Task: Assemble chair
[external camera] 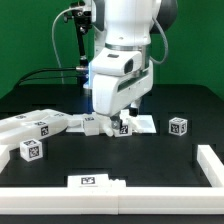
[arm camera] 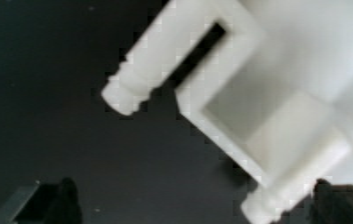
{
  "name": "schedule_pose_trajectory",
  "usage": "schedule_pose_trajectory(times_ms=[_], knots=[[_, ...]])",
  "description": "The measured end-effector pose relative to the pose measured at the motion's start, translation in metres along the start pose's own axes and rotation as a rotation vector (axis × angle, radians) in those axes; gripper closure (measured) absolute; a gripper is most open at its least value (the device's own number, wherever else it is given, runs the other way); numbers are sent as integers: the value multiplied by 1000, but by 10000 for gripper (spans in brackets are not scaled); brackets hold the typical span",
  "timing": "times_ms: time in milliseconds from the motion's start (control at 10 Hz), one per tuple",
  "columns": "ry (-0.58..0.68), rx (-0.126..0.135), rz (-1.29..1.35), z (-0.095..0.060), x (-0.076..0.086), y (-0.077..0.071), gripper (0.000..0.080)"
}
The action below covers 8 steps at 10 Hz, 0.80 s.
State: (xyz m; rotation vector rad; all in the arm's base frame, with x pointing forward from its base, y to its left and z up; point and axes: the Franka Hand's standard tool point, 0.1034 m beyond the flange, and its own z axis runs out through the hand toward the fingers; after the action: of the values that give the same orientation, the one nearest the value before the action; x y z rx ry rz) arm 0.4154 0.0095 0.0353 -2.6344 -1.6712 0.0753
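Note:
Several white chair pieces with black-and-white tags lie on the black table. A cluster of panels and bars point(external camera: 42, 127) sits at the exterior view's left, with one tagged block point(external camera: 31, 150) in front of it. A small tagged piece point(external camera: 124, 128) and a flat piece point(external camera: 142, 123) lie under the arm. A tagged cube point(external camera: 178, 126) stands apart to the right. My gripper point(external camera: 101, 121) is low, to the right of the cluster. In the wrist view a blurred white piece point(arm camera: 244, 95) with a peg-like bar point(arm camera: 155, 65) fills the right side of the frame. My gripper point(arm camera: 194, 205) is open, its fingers point(arm camera: 48, 202) wide apart, and the piece's end lies close to one finger.
A raised white border point(external camera: 208, 165) runs along the table's front and right side. The marker board point(external camera: 92, 180) lies flat near the front edge. A black stand with cables point(external camera: 78, 45) rises at the back, before a green backdrop.

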Motion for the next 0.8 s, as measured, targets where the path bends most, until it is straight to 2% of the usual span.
schedule_pose_trajectory(times_ms=[200,300,500,800], knots=[[-11,-12,-226,0,5,-2,150],[-14,-30,-441,0,4,0,150],[-22,-10,-635,9,2,-3,150],[-17,20,-661,23,-1,-6,150]])
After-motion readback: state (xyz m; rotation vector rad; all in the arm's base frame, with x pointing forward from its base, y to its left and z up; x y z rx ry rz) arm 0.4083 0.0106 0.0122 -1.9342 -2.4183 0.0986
